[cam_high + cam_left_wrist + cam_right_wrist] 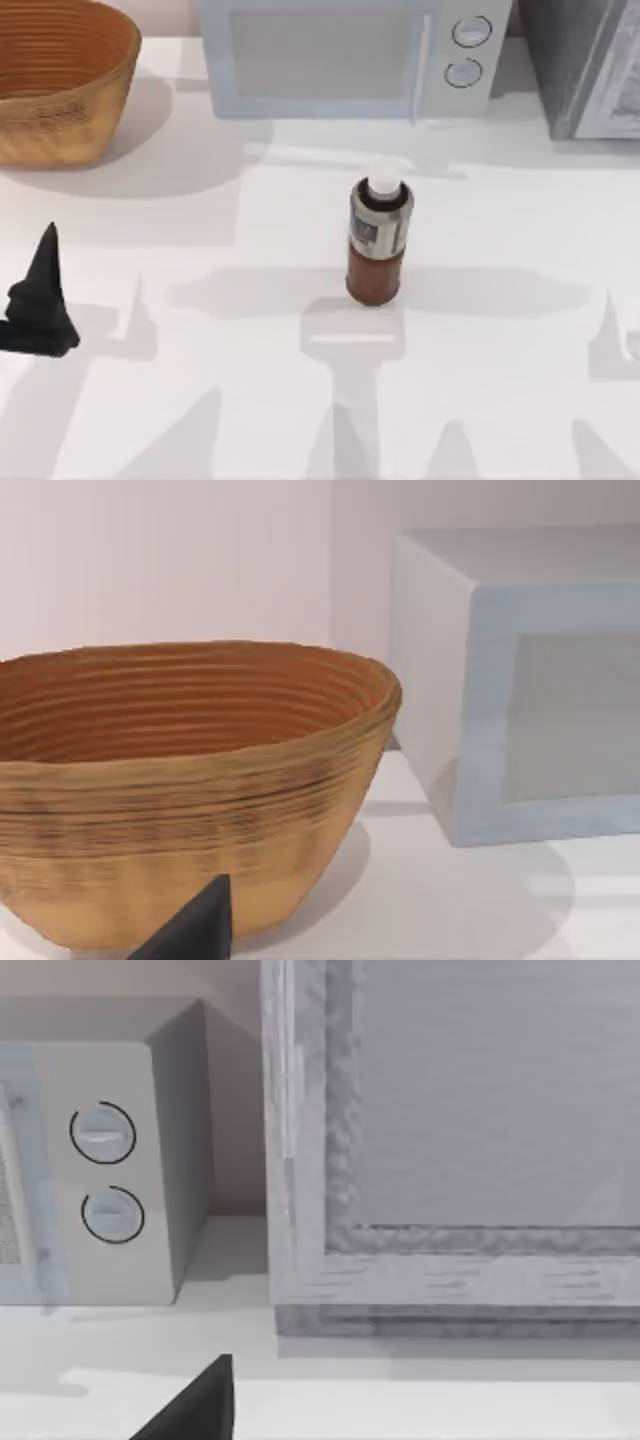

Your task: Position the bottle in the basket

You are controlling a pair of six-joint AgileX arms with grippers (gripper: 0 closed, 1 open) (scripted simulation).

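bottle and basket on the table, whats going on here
Nothing is being handled at this moment. The bottle stands upright and alone near the middle of the table, in front of a microwave. The basket sits at the table's far left corner with nothing seen inside it. The left end effector is by the table's left edge, apart from the bottle. The placing has not begun.
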